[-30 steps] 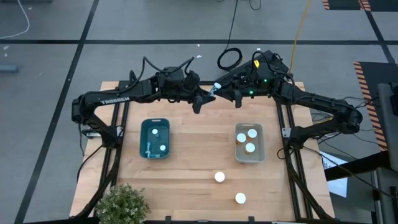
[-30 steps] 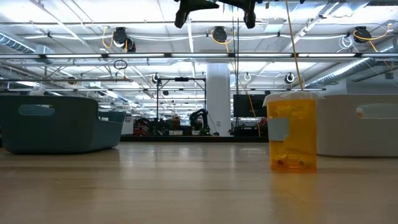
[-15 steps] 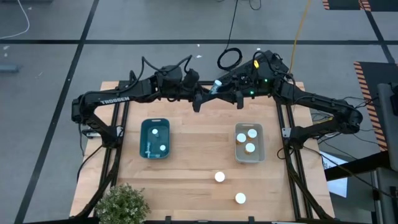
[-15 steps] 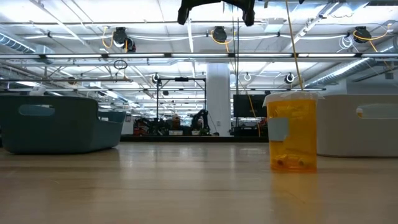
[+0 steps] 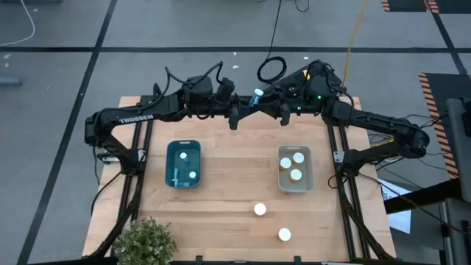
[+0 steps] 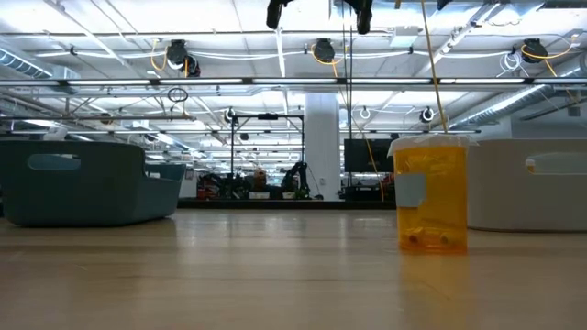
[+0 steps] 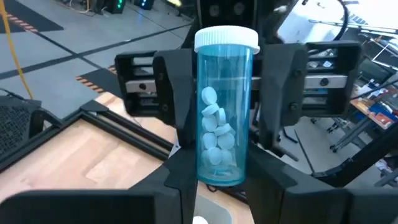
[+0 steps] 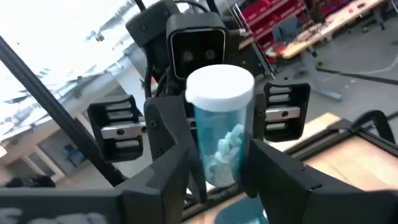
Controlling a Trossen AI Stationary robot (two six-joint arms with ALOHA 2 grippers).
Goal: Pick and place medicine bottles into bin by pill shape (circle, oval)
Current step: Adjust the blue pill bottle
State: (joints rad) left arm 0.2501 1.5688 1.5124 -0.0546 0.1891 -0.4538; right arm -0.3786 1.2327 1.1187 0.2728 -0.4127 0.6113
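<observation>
A clear blue medicine bottle (image 5: 257,95) with a white cap and pale round pills is held high above the table's far middle. It stands upright in the left wrist view (image 7: 224,112) and in the right wrist view (image 8: 219,130). My left gripper (image 7: 221,186) and my right gripper (image 8: 217,180) face each other, and the left is shut on it while the right is still closing around it. Two more white-capped bottles (image 5: 260,210) (image 5: 284,235) stand on the table near its front edge. One of them shows an amber body (image 6: 431,192) in the low view. My left gripper pinches the bottle's lower sides (image 7: 208,171) between its two fingers (image 7: 180,186), coming level from the table's left. The bottle stands upright, cap up, lifted clear of the table. My right gripper is closing on the lower sides (image 8: 208,168) with its two fingers (image 8: 161,180), coming level from the table's right, opposite the left gripper. Its fingers flank the bottle's body below the cap.
A blue bin (image 5: 171,147) at centre left and a white bin (image 5: 281,180) at centre right each hold white-capped bottles. A potted plant (image 5: 143,239) stands at the near left corner. Bare wood lies between the bins.
Both grippers have risen together with the blue bottle between them and drifted a little toward the table's far edge. In the low view the dark arm parts at the top have moved further up. The bottle stays upright.
</observation>
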